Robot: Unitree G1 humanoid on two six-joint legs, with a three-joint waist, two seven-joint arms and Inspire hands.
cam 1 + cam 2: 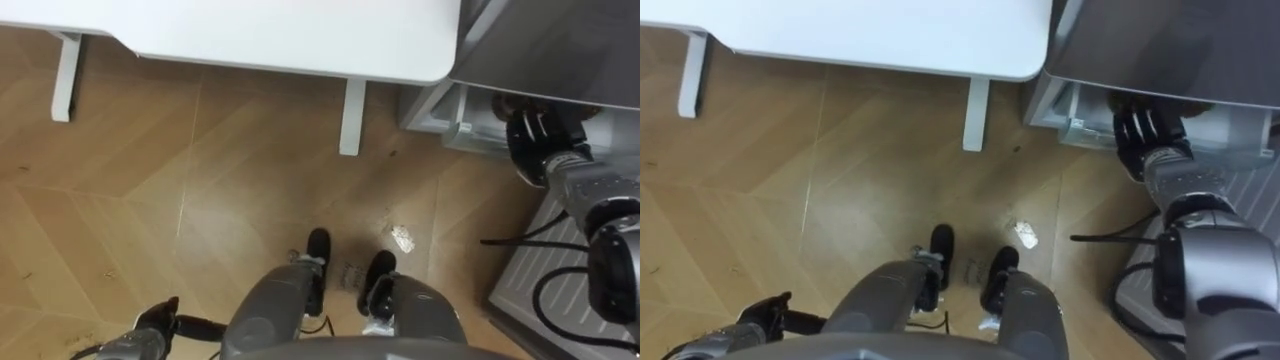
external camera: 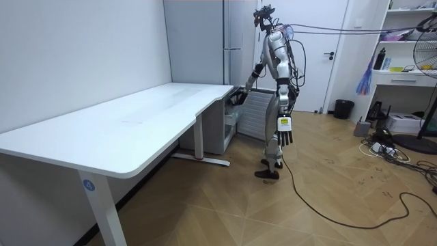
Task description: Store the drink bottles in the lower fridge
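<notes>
Right hand (image 1: 1145,140) reaches into the open lower fridge (image 1: 1085,128) beside the worktop's (image 1: 890,30) corner, grip impossible to tell; left hand (image 2: 285,134) hangs relaxed.

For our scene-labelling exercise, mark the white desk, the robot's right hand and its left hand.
white desk (image 1: 300,35): left eye view, on the bare top.
right hand (image 1: 540,138): left eye view, on the middle of the hand.
left hand (image 2: 285,134): room view, on the middle of the hanging hand.
</notes>
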